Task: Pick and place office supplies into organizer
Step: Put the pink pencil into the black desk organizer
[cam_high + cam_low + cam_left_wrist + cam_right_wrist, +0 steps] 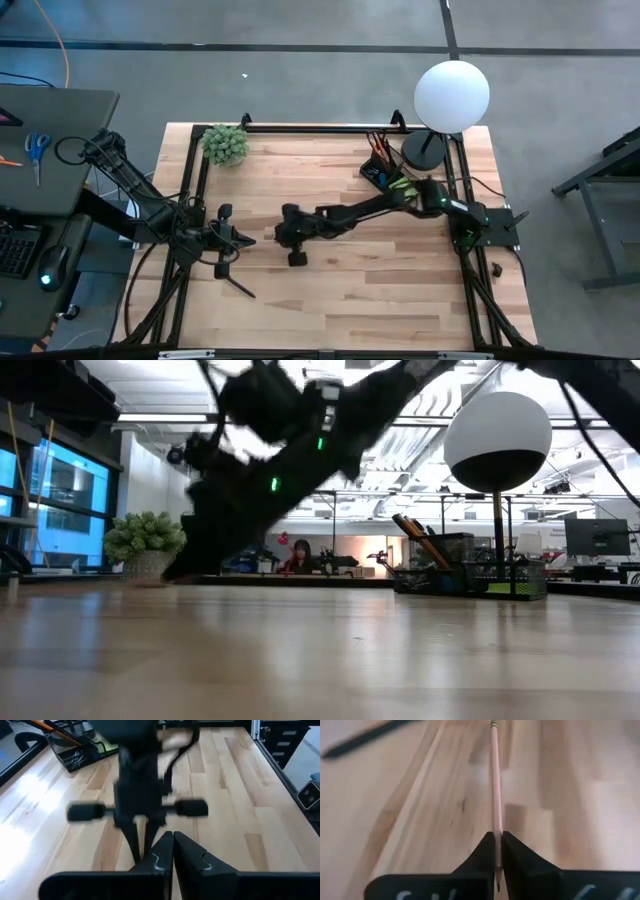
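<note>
My right gripper (498, 836) is shut on a wooden pencil (494, 785) over the middle of the table, reaching left from its base (275, 238). My left gripper (173, 845) is shut and empty just left of it (245, 240), facing it. A black pen (238, 286) lies flat on the table near the left gripper and also shows in the right wrist view (365, 739). The black organizer (383, 165) stands at the far right beside the lamp. It holds orange pencils and something lime-green, and shows in the low view (450, 565). My right gripper pinches the pencil near its sharpened end (496, 837) between the two fingers. The pencil runs along the fingers and sticks out past their tips, eraser end (493, 724) foremost. I cannot tell whether the eraser end touches the table.
A white globe lamp (450, 95) stands at the far right corner and a small potted plant (225, 143) at the far left. Blue-handled scissors (37, 150) lie on the side desk off the table's left. Bare wood lies along the near side.
</note>
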